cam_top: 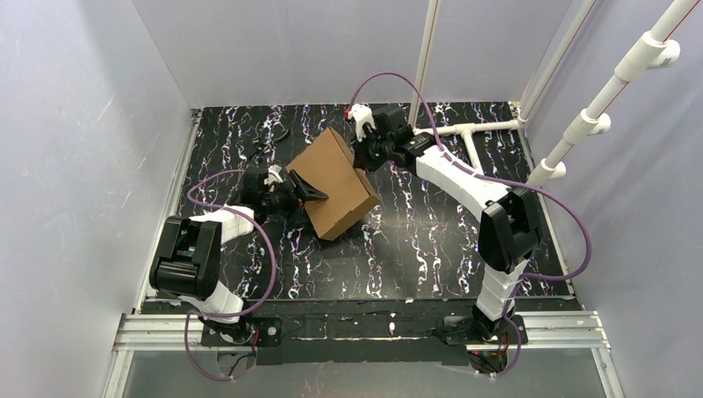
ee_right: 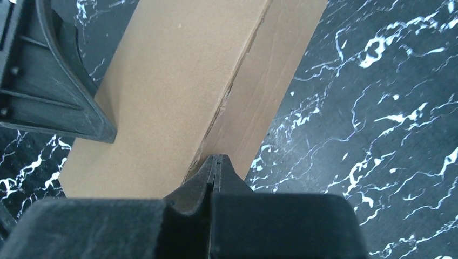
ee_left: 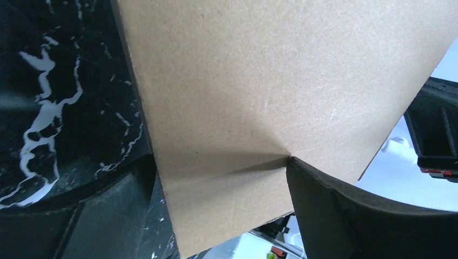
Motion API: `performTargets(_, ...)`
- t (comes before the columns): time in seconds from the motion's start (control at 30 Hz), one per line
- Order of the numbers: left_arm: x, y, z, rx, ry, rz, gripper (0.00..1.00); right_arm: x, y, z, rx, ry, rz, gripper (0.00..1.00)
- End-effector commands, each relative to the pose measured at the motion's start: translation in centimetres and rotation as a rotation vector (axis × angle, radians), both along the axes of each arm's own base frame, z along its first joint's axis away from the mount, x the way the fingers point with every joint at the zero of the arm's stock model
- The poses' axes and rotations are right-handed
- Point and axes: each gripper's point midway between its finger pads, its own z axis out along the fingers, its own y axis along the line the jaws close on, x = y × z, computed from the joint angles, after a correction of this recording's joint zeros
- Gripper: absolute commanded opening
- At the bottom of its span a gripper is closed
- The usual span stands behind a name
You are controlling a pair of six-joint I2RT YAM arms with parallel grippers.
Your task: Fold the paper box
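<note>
The paper box [cam_top: 336, 184] is plain brown cardboard with a matte, slightly grainy face. It already looks closed up into a flat rectangular slab. It sits in the far half of the table [cam_top: 431, 240], a bit left of the middle, turned diagonal so one corner points at the far edge and another at the near edge. The table top is black with white marble-style veining.

The left gripper [cam_top: 303, 195] is on the box's left side. In the left wrist view its chunky black fingers [ee_left: 335, 216] are spread wide with the cardboard filling the gap. The right-hand tip digs in enough to leave a small crease and dent in the panel, so it looks clamped on the box. Most of that view is just cardboard, and only slivers of table and pale wall show around it.

The right gripper [cam_top: 362, 156] is at the box's far right corner. From the right wrist camera its two fingers [ee_right: 189, 189] are pressed together with only a thin line between them. The tip sits right where a seam runs between two cardboard panels. Whether any thin flap edge is pinched in there is impossible to make out. The left gripper's wedge-shaped finger pokes in at the top left of that view, cut off by the frame.

From above, it's hard to tell whether the box lies flat or is tipped up.
</note>
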Motion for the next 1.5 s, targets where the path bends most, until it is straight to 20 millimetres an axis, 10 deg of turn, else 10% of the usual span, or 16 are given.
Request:
performTargets(0.0, 2.4, -2.0, 7.5, -0.204, -0.241, -0.047, 0.84, -5.3, 4.2, 1.5, 0.085, 0.1, 0.193, 0.01)
performTargets(0.5, 4.8, -2.2, 6.8, -0.277, -0.224, -0.015, 0.43, -4.0, 2.3, -0.4, 0.027, 0.094, 0.126, 0.01)
performTargets(0.97, 2.3, -1.7, 11.9, -0.313, -0.341, -0.037, 0.42, -5.3, 1.0, -7.1, -0.011, 0.258, 0.114, 0.01)
performTargets(1.47, 2.5, -5.5, 17.7, -0.37, -0.446, -0.101, 0.42, -8.0, 2.0, -8.3, 0.087, 0.398, 0.158, 0.01)
